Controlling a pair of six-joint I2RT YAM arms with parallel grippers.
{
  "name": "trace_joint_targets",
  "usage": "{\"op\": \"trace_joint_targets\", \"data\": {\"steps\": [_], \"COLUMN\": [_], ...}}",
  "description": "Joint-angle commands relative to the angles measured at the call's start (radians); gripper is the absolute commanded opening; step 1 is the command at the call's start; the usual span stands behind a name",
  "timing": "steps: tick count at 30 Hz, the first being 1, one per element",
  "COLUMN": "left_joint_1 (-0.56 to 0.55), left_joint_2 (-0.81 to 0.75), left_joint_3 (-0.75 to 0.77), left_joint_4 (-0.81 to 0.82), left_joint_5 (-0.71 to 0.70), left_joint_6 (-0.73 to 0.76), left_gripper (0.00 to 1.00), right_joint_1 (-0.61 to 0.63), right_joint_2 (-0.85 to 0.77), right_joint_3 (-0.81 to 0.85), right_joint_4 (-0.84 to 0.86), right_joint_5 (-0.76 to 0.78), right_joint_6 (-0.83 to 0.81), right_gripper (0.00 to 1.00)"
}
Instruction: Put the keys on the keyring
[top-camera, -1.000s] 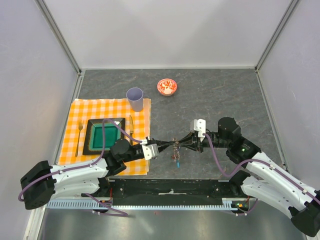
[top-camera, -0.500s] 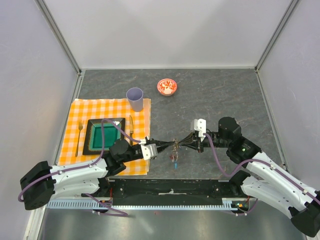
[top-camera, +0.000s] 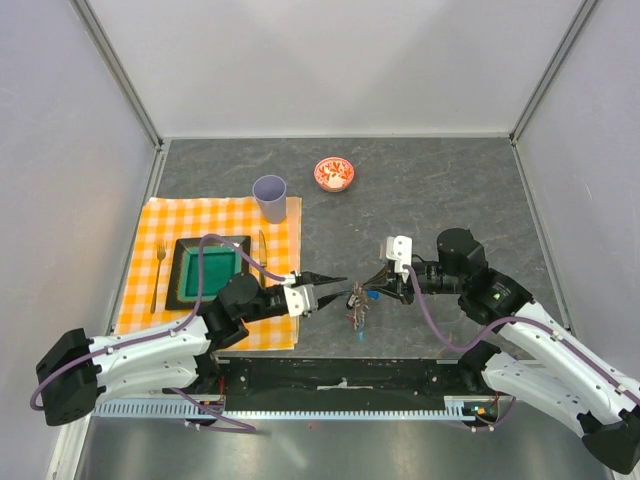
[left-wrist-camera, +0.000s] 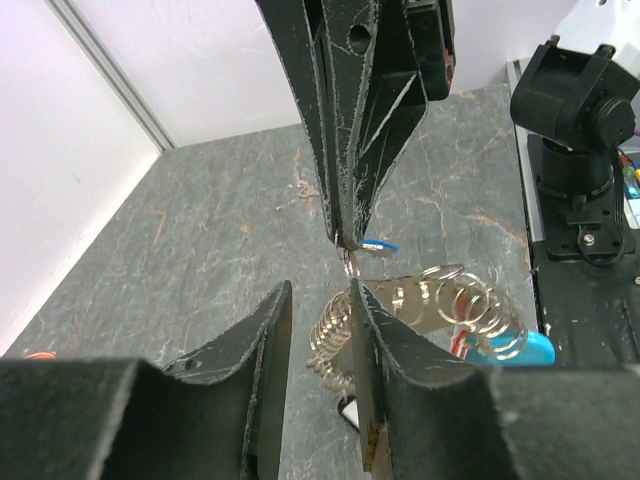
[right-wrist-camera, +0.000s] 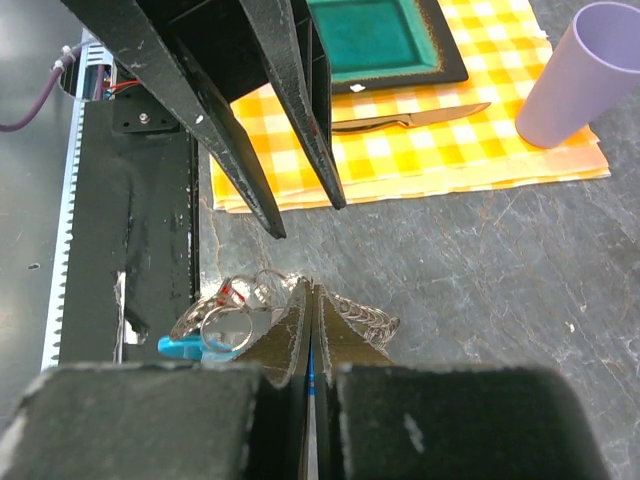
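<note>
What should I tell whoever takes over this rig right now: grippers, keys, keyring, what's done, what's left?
Left gripper: open, holding nothing, tips close to the keyring.
Right gripper: shut on the keyring's chain, which hangs from its tip between the two arms.
Keys: bunched with the chain and the blue fob. They are too small to tell which are threaded.
Done: keyring gripped by the right gripper.
Left: check each key and thread any loose one, probably using the left gripper.
</note>
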Motion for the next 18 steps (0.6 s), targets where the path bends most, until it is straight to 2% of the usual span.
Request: {"op": "trace_joint_targets", "data": {"steps": [1, 18], "left_joint_1": [0.013, 0.015], "left_joint_2": [0.013, 0.172], "left_joint_3": [0.057, 0.135], "left_joint_4": [-0.072, -0.049], "left_joint_5": [0.021, 0.117], "left_joint_6": [0.033, -0.083], "left_gripper": [0.37, 0.38], "right_joint_1": [0.003, 0.0], "right_joint_2": [-0.004, 0.012], "right_joint_3": [0.059, 0.053], "right_joint_4": [-0.012, -0.015], "right_joint_5": [0.011, 0.011], "right_joint_6": [-0.042, -0.047], "right_gripper": [0.0, 0.0]}}
